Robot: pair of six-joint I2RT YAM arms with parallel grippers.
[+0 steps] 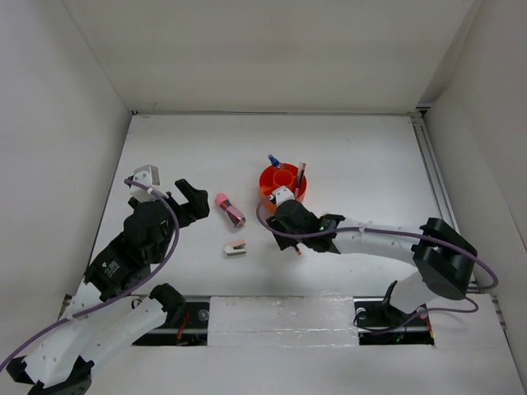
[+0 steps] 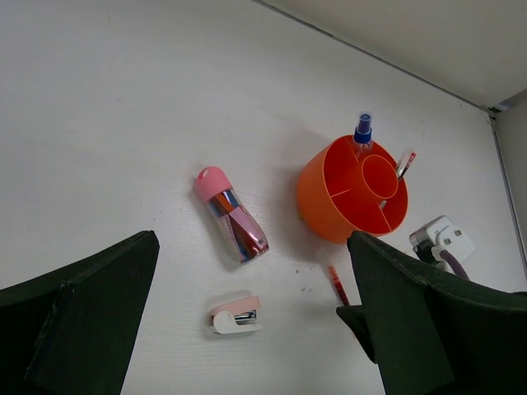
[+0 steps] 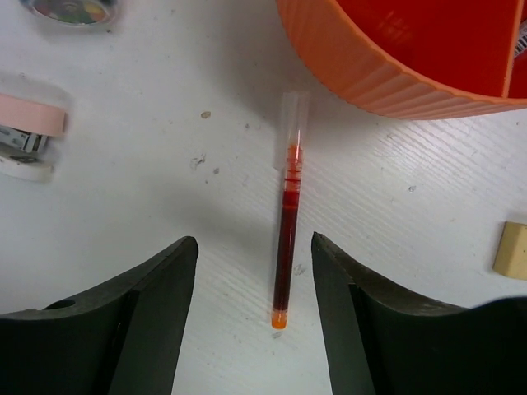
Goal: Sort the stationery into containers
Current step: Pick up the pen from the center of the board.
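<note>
The orange tub [image 1: 282, 183] stands mid-table; it also shows in the left wrist view [image 2: 329, 206]. A blue-capped bottle [image 1: 274, 161] and a thin pen [image 1: 300, 174] stand in its outer compartments. A thin red pen [image 3: 288, 239] lies on the table in front of the tub. My right gripper [image 3: 254, 239] is open, low over it, with a finger on each side and not touching. A tan eraser [image 3: 511, 249] lies to its right. The pink-capped tube [image 1: 230, 210] and the white-and-pink stapler [image 1: 235, 248] lie left of the tub. My left gripper [image 1: 191, 202] is open and empty, left of the tube.
White walls close in the table on the left, back and right. The right arm [image 1: 370, 237] stretches low across the table from the right base towards the tub. The stapler also shows at the left edge of the right wrist view [image 3: 25, 136].
</note>
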